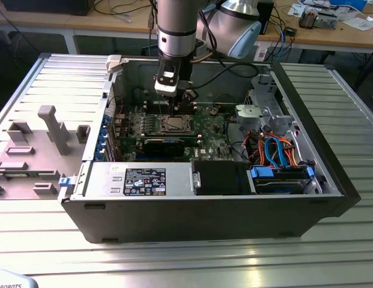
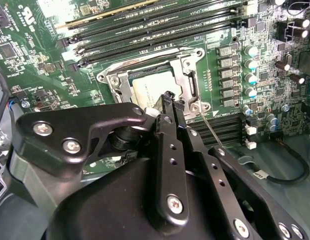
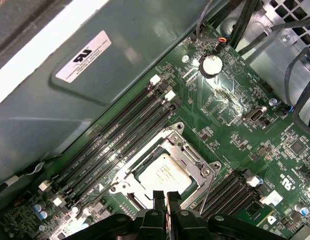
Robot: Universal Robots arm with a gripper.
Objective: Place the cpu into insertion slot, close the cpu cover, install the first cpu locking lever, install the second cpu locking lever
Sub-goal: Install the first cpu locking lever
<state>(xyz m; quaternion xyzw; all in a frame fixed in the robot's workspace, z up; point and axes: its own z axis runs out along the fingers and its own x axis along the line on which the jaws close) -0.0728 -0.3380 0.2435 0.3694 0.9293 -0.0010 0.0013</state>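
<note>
Cpu (image 2: 150,87) seated, cpu cover (image 2: 187,75) down: you're at 1st locking lever (image 2: 209,128). Gripper (image 2: 168,96) jaws nearly shut, can't tell if gripping anything, by cover edge. Lever's thin: needs precise contact.

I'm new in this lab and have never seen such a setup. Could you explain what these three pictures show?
A robot arm is working inside an open computer case that lies on a ribbed metal table. The exterior view looks at the whole scene from off the arm. Both wrist views come from cameras riding on the arm, looking past its black claw at the green motherboard. The cpu, a small silver square, lies in place on the board, with the cpu cover, a metal frame, flat over its edges. The claw hangs right beside that frame; whether it grips anything I cannot tell.
</note>
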